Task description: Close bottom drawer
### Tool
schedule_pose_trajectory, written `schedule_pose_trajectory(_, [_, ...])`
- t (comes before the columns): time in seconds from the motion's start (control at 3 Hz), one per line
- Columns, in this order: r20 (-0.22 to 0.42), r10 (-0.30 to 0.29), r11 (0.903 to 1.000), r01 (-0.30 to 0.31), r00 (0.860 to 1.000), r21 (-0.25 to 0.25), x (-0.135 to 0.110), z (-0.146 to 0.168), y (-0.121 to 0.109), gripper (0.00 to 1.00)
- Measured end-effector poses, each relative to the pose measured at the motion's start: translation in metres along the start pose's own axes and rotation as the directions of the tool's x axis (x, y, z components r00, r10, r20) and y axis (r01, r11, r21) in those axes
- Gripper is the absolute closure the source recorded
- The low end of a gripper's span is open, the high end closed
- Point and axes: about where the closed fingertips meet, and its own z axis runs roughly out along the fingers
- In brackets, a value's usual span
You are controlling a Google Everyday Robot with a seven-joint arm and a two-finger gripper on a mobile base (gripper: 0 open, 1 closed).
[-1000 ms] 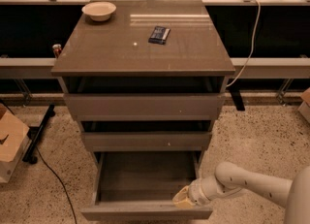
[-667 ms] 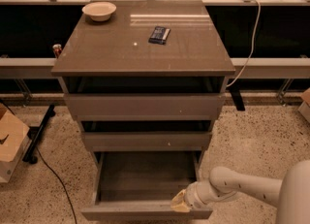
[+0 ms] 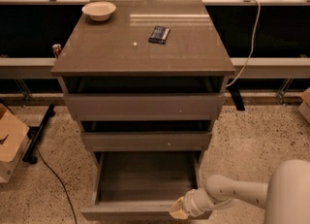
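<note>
A grey cabinet (image 3: 121,56) stands on a speckled floor (image 3: 252,145), with a bowl (image 3: 99,10) at its top's back-left corner. The bottom drawer (image 3: 145,179) is pulled out. The gripper (image 3: 178,209) is at the right end of its front edge. It is pressed together.

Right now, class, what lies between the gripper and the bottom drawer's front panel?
Nothing, by the camera view: the gripper sits right at the front panel of the open bottom drawer, near its right end, seemingly touching it.
</note>
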Motion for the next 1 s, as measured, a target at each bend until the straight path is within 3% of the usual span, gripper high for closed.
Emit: schedule_pose_trajectory(1.0, [0.035, 0.090, 0.9959, -0.090, 0.995, -0.013, 0.043, 0.046, -0.014, 1.00])
